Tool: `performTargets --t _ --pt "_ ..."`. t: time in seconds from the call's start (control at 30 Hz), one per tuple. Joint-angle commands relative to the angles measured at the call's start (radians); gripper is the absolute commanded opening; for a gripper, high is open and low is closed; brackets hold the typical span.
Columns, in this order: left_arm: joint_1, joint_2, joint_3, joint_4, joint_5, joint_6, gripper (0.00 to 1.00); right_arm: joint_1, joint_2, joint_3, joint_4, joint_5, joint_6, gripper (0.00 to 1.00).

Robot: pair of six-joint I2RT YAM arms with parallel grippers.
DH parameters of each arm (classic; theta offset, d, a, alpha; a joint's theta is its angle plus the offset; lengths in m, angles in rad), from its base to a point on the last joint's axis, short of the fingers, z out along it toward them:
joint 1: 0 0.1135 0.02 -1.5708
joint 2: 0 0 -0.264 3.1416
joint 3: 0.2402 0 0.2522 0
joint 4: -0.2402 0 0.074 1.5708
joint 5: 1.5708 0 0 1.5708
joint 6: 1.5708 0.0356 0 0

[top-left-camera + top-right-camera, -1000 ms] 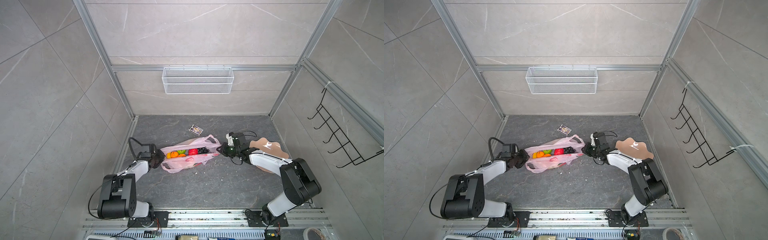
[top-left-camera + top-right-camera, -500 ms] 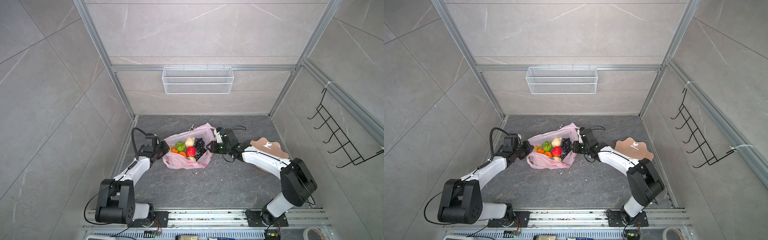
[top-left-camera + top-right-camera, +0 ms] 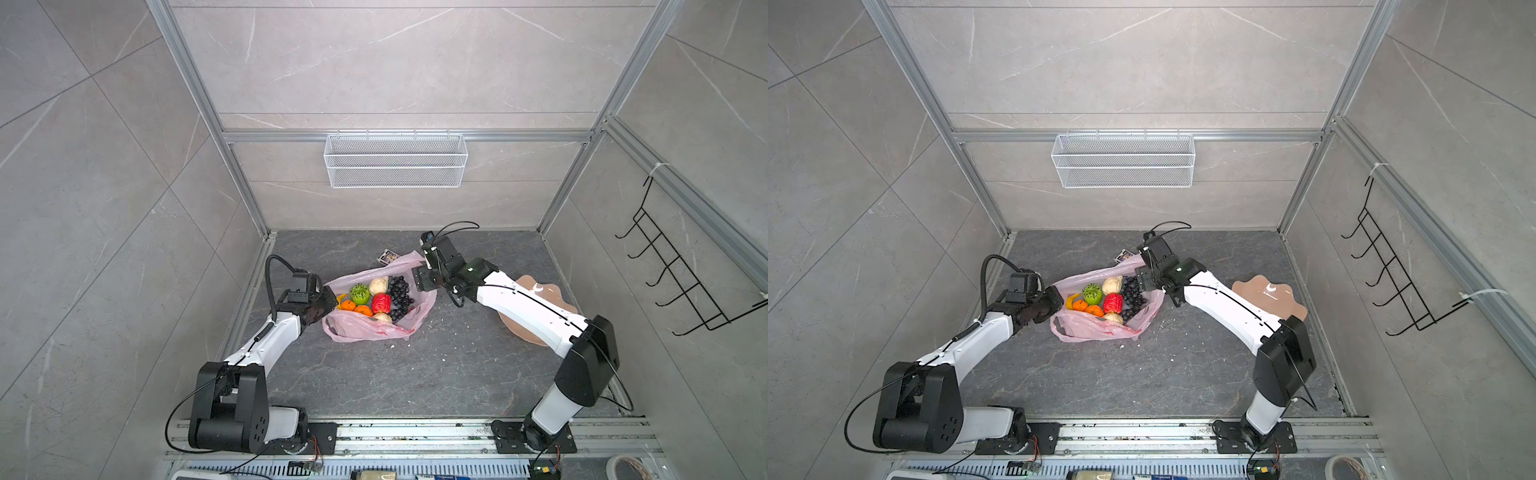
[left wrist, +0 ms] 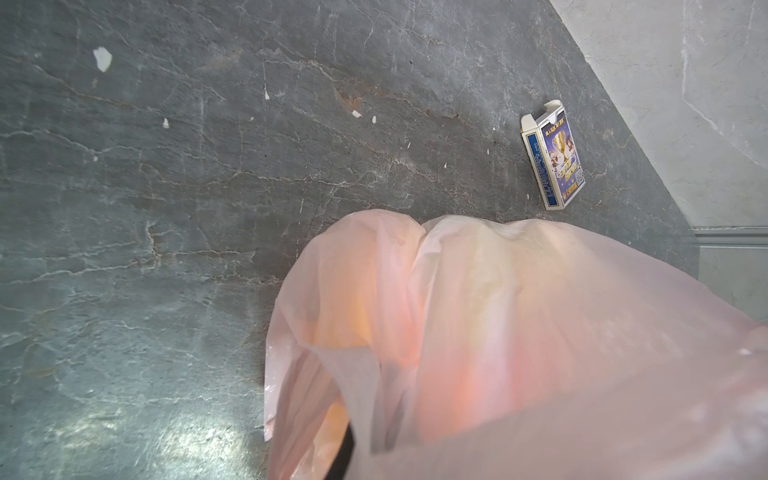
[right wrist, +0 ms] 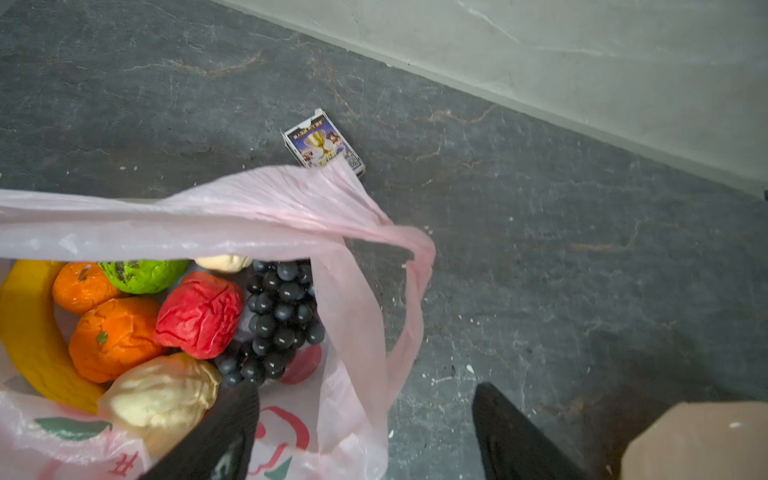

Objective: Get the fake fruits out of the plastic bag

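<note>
Grey floor (image 3: 415,374): plastic bag (image 3: 365,328) beside right end effector (image 5: 365,395) (jaws apart).

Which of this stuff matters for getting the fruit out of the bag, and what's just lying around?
For the job: plastic bag, fake fruits.
Just lying about: card box, plate, wire basket, hook rack.

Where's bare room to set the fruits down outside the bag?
Widest: the bare table on the robot's side of the plastic bag. Also the strip behind the card box. Crowded: the bag's ends, at the left gripper and right gripper, and by the plate.
</note>
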Motion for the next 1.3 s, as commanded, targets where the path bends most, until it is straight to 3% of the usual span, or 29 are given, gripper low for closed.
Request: performTargets --t 0.0,0.1,0.17,0.27,0.4,0.53,0.7,0.77,1.0,1.13,1.27 --pt "-0.007 0.012 0.039 -0.019 -0.018 0.035 0.0 0.001 0.131 0.106 -0.067 -0.023 -0.145 0.83" --pt "-0.01 0.018 0.035 -0.022 -0.031 0.038 0.0 -0.012 0.26 0.256 -0.126 -0.05 -0.189 0.82" --pt "-0.01 0.025 0.034 -0.026 -0.036 0.04 0.0 -0.026 0.343 0.363 -0.172 -0.079 -0.197 0.76" --pt "-0.01 0.036 0.024 -0.023 -0.043 0.041 0.0 -0.062 0.457 0.515 -0.257 -0.208 -0.182 0.53" --pt "-0.008 0.05 0.0 -0.018 -0.076 0.038 0.0 -0.113 0.509 0.53 -0.231 -0.375 -0.139 0.16" --pt "0.007 0.062 -0.036 0.012 -0.083 0.029 0.0 -0.207 0.532 0.486 -0.161 -0.584 -0.007 0.01" --pt "0.024 0.1 -0.056 0.051 -0.053 0.023 0.06 -0.271 0.55 0.418 -0.016 -0.79 0.14 0.0" --pt "0.024 0.113 -0.042 0.041 -0.042 0.026 0.13 -0.259 0.575 0.452 -0.034 -0.784 0.158 0.0" --pt "-0.014 -0.003 -0.034 -0.045 -0.115 0.021 0.59 -0.227 0.596 0.505 -0.069 -0.738 0.213 0.0" --pt "-0.042 -0.07 -0.046 -0.094 -0.124 -0.031 0.74 -0.219 0.581 0.476 -0.054 -0.701 0.24 0.0" --pt "-0.074 -0.09 -0.063 -0.107 -0.102 -0.092 0.8 -0.211 0.526 0.379 0.035 -0.683 0.271 0.0"
